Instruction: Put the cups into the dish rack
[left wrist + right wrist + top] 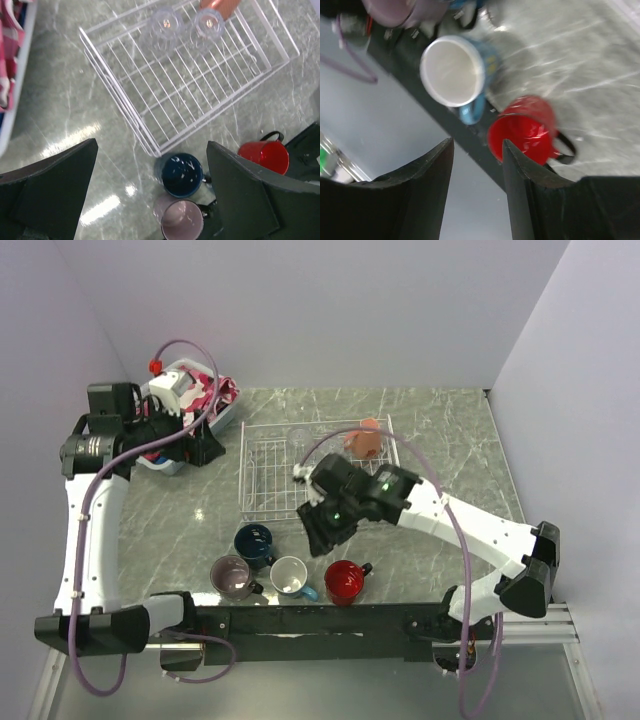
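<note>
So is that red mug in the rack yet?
Not yet. The red mug stands upright on the table, beside the blue-and-white mug near the front edge, outside the white wire rack.

Four mugs (289, 575) stand before the dish rack (268, 478), which holds two glasses (167, 22) and a fifth mug (365, 441)

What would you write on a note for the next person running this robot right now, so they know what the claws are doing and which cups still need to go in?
Left claw: open, empty, off to the left of the dish rack.
Right claw: open, empty, hovering by the red mug.
Done: salmon mug and two clear glasses are in the rack.
Left to do: navy mug, mauve mug, light blue mug and red mug stand in front of the rack, not yet loaded.
</note>
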Action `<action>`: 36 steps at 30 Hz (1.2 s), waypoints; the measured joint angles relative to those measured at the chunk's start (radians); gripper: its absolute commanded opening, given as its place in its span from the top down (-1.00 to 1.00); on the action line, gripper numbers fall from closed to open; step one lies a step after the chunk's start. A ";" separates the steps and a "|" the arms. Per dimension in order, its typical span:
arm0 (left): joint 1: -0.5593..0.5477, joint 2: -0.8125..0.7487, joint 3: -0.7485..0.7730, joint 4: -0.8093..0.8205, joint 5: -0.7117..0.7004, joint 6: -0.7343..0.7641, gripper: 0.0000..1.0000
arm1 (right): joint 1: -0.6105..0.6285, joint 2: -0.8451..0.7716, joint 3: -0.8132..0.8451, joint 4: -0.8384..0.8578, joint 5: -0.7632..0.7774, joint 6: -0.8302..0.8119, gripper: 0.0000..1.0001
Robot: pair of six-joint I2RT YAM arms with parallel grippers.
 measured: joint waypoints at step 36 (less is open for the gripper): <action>0.000 -0.091 -0.166 -0.006 -0.006 -0.020 -0.93 | 0.171 0.391 -0.051 0.201 0.120 -0.063 1.00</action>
